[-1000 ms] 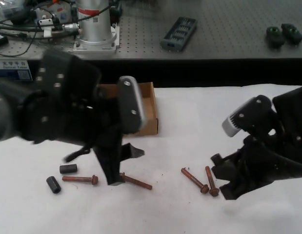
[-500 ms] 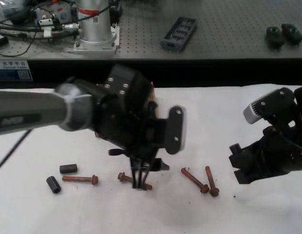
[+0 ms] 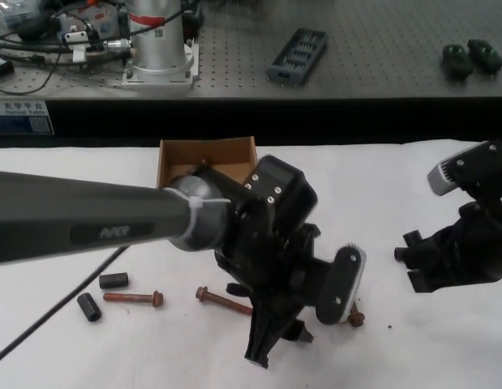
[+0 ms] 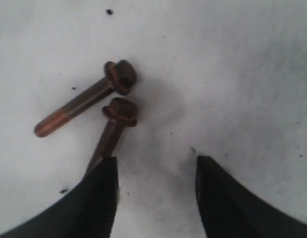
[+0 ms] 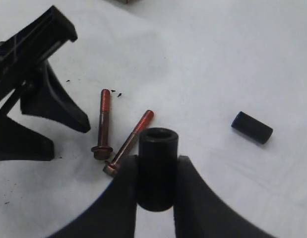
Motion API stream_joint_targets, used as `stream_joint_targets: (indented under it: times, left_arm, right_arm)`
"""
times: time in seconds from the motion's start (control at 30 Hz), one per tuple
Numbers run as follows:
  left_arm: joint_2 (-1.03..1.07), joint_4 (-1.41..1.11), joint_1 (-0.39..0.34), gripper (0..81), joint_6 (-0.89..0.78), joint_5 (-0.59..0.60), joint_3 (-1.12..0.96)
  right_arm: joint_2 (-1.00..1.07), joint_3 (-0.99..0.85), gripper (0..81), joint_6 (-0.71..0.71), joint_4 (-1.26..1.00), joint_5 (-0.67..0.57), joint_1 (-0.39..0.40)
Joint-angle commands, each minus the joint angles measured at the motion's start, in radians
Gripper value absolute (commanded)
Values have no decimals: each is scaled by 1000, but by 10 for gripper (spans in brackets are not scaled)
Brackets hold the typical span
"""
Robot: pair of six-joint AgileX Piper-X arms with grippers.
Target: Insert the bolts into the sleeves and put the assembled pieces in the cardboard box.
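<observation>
My left gripper point(image 4: 155, 166) hangs open just above the white cloth, its two black fingers close to a pair of rusty bolts point(image 4: 89, 101) that lie head to head. In the high view this gripper point(image 3: 275, 340) covers most of that pair; one bolt head point(image 3: 354, 318) peeks out. My right gripper point(image 5: 157, 161) is shut on a black sleeve point(image 5: 157, 168), held upright with its bore showing, at the right of the bench point(image 3: 409, 263). Two more bolts point(image 3: 133, 297) point(image 3: 222, 300) and two sleeves point(image 3: 113, 280) point(image 3: 88, 306) lie at the left. The cardboard box point(image 3: 206, 154) stands behind.
The left arm's grey tube point(image 3: 88, 227) stretches across the left half of the cloth. A loose sleeve point(image 5: 251, 127) lies beyond the right gripper. The dark optical bench point(image 3: 356, 49) with tools runs along the back.
The left arm has swung right and toward the front, from the middle bolt to the pair of bolts, uncovering the box. The right gripper has drawn back to the right with its sleeve.
</observation>
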Motion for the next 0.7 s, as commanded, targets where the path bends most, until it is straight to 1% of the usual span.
stream_joint_targets:
  times: [0.0, 0.1, 0.17, 0.37, 0.47, 0.67]
  left_arm:
    - [18, 18, -23, 363, 73, -11, -16]
    - [23, 2, -35, 363, 76, -61, -23]
    - [23, 2, -40, 363, 76, -89, -32]
    - [23, -7, -39, 363, 122, -89, -66]
    - [34, -1, -39, 341, 133, -89, -96]
    - [77, 101, -39, 331, 144, -89, -146]
  right_arm:
    - [-17, -5, 19, -8, -6, -14, -10]
    - [-40, -5, 19, -8, 2, -58, -28]
    - [-59, -5, 19, -8, 1, -61, -28]
    - [-81, -5, 19, -8, 15, -61, -28]
    - [-81, -5, 19, -8, 30, -61, -28]
    - [-81, -5, 19, -8, 45, -71, -28]
